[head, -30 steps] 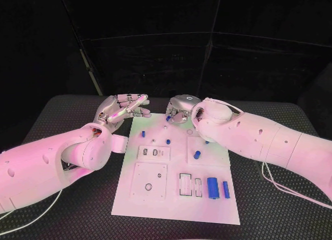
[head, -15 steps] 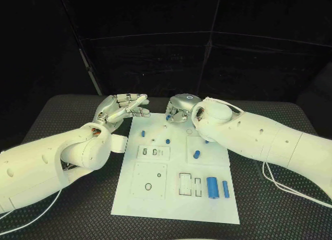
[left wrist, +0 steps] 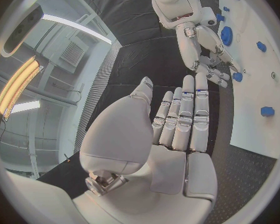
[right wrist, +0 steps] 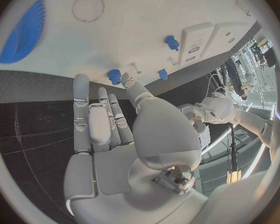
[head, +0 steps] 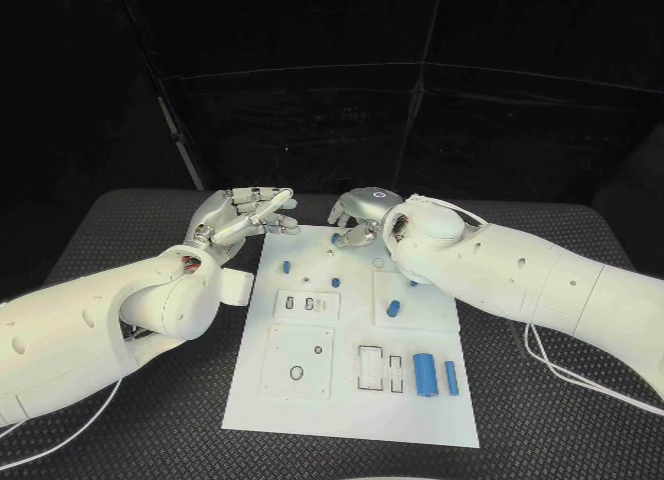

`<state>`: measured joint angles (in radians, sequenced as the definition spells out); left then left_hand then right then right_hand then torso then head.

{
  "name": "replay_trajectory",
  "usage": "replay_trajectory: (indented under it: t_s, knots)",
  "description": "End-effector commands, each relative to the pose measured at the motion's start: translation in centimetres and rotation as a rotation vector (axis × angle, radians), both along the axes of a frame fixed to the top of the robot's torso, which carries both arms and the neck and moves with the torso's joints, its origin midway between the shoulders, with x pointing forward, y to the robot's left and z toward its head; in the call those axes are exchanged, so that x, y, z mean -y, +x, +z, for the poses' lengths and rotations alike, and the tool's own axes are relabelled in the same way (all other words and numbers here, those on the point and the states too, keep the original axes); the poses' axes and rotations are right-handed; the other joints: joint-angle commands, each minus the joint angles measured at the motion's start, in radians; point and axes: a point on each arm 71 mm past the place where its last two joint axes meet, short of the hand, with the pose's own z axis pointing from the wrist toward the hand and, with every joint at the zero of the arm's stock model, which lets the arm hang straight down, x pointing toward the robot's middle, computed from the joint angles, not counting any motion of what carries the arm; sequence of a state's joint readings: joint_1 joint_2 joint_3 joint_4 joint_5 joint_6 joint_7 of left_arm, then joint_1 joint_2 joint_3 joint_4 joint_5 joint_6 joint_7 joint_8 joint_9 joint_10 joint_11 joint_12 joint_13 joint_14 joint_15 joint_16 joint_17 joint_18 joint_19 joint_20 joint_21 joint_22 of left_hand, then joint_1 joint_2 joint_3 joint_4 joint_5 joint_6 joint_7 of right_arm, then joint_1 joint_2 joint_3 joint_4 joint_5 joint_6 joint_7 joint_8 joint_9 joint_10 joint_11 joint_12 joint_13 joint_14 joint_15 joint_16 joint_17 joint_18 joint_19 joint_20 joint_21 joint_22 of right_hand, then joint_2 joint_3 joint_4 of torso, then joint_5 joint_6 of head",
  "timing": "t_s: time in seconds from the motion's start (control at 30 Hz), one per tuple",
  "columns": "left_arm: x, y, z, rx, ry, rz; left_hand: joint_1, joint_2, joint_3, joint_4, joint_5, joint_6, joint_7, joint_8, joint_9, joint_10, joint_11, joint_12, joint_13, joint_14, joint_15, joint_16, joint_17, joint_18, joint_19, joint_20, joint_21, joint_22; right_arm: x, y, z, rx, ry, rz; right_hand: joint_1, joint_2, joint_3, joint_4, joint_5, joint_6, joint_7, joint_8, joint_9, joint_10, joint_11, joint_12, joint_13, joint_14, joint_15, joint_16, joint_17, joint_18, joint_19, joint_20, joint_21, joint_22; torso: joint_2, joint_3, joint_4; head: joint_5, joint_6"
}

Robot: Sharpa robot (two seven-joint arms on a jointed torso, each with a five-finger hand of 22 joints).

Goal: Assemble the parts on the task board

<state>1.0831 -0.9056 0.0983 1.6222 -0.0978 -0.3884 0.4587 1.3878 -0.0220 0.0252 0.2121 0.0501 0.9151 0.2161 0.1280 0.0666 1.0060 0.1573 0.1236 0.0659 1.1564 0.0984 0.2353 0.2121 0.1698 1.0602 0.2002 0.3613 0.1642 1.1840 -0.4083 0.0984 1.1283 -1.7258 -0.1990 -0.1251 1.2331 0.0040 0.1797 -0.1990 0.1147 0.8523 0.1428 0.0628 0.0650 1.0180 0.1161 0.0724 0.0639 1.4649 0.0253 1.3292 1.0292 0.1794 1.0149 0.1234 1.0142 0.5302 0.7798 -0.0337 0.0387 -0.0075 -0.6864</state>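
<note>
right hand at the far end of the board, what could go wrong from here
The right hand hovers with fingers beside a small blue part at the task board edge; a misjudged reach might knock it onto the table. The left hand is raised close by, so the two might collide.

The right hand is hovering with fingers extended at the task board edge, its fingertips opening away from a small blue part.
</note>
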Motion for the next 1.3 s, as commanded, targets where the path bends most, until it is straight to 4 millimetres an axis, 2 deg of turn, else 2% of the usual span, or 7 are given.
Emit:
replay_trajectory:
  t_s: [0.03, 0.27, 0.5, 0.7, 0.77, 0.83, 1.3]
  knots:
    - [0.0, 0.0, 0.2, 0.01, -0.001, -0.012, 0.011, 0.002, -0.003, -0.006, -0.002, 0.002, 0.005, -0.006, -0.001, 0.001, 0.007, -0.005, -0.001, 0.001, 0.003, -0.004, 0.001, 0.01, 0.004, 0.001, 0.003, 0.0, 0.3, -0.1, 0.4, 0.03, 0.016, -0.001, 0.007, -0.009, -0.008, 0.006, 0.009, 0.011, 0.005, 0.004, 0.003, -0.003, 0.0, 0.01, 0.002, 0.017, 0.006, -0.004, -0.002, 0.006, -0.003, 0.003, -0.003, -0.001, 0.0, 0.0003, -0.0005, -0.001, 0.001]
    - [-0.3, 0.0, 0.2, 0.01, 0.002, -0.007, 0.011, 0.002, -0.003, -0.006, -0.002, 0.002, 0.005, -0.006, -0.001, 0.001, 0.007, -0.005, -0.001, 0.001, 0.003, -0.004, 0.001, 0.01, 0.004, 0.001, 0.003, 0.0, 4.4, -0.9, 1.6, 0.055, 0.137, -0.069, 0.017, -0.002, -0.013, 0.043, 0.066, 0.113, 0.03, 0.043, 0.017, 0.139, -0.02, 0.1, 0.023, 0.035, -0.009, 0.038, 0.074, -0.01, 0.06, -0.006, 0.058, 0.091, -0.002, 0.0015, -0.0033, -0.012, 0.009]
    - [-0.5, 0.1, 0.1, 0.008, 0.004, -0.004, 0.011, 0.002, -0.005, -0.007, -0.002, 0.001, 0.005, -0.008, -0.001, 0.0, 0.007, -0.007, -0.001, 0.001, 0.003, -0.005, 0.002, 0.01, 0.004, 0.001, 0.002, 0.0, 10.3, -1.7, 1.5, -0.083, 0.212, -0.22, -0.016, -0.087, -0.083, 0.11, 0.09, 0.113, -0.013, 0.048, 0.01, 0.382, -0.077, 0.333, 0.178, 0.061, -0.059, 0.117, 0.228, -0.045, 0.185, -0.045, 0.19, 0.298, -0.004, 0.004, -0.0118, -0.018, 0.016]
    - [-0.6, 0.2, 0.0, 0.006, 0.005, -0.003, 0.011, 0.002, -0.005, -0.007, -0.002, 0.001, 0.005, -0.008, -0.001, 0.0, 0.007, -0.007, -0.001, 0.001, 0.003, -0.005, 0.002, 0.01, 0.004, 0.001, 0.002, 0.0, 12.8, -2.3, 1.2, -0.139, 0.169, -0.281, 0.023, -0.133, -0.212, 0.282, 0.127, 0.057, 0.003, 0.052, 0.005, 0.349, -0.06, 0.943, 0.829, 0.08, -0.043, 0.192, 0.393, -0.06, 0.218, -0.035, 0.251, 0.392, -0.003, 0.0062, -0.014, -0.022, 0.017]
    - [-0.6, 0.2, 0.0, 0.005, 0.005, -0.003, 0.011, 0.002, -0.005, -0.007, -0.002, 0.001, 0.005, -0.008, -0.001, 0.0, 0.007, -0.007, -0.001, 0.001, 0.003, -0.005, 0.002, 0.01, 0.004, 0.001, 0.002, 0.0, 13.3, -2.3, 1.1, -0.148, 0.152, -0.293, 0.097, -0.151, -0.262, 0.412, 0.132, 0.037, 0.015, 0.066, 0.007, 0.319, -0.05, 1.057, 0.957, 0.081, -0.033, 0.199, 0.409, -0.061, 0.216, -0.022, 0.263, 0.405, -0.003, 0.0055, -0.0135, -0.023, 0.018]
    - [-0.6, 0.2, 0.0, 0.005, 0.006, -0.003, 0.011, 0.002, -0.005, -0.007, -0.002, 0.001, 0.005, -0.008, -0.001, 0.0, 0.007, -0.007, -0.001, 0.001, 0.003, -0.005, 0.002, 0.01, 0.004, 0.001, 0.002, 0.0, 13.5, -2.3, 1.0, -0.156, 0.14, -0.299, 0.138, -0.167, -0.285, 0.484, 0.136, 0.024, 0.017, 0.075, 0.007, 0.319, -0.043, 1.101, 1.009, 0.082, -0.025, 0.201, 0.415, -0.06, 0.214, -0.019, 0.267, 0.41, -0.002, 0.0056, -0.0127, -0.027, 0.018]
    - [-0.6, 0.3, -0.1, 0.002, 0.006, -0.004, 0.011, 0.002, -0.005, -0.007, -0.002, 0.001, 0.005, -0.008, -0.001, 0.0, 0.007, -0.007, -0.001, 0.001, 0.003, -0.005, 0.002, 0.01, 0.004, 0.001, 0.002, 0.0, 12.9, -2.0, 0.0, -0.195, 0.09, -0.287, 0.165, -0.152, -0.296, 0.489, 0.173, 0.015, 0.022, 0.097, 0.007, 0.381, -0.039, 1.248, 1.184, 0.086, -0.022, 0.211, 0.441, -0.062, 0.216, -0.012, 0.279, 0.425, -0.002, 0.0025, -0.0081, -0.045, 0.01]
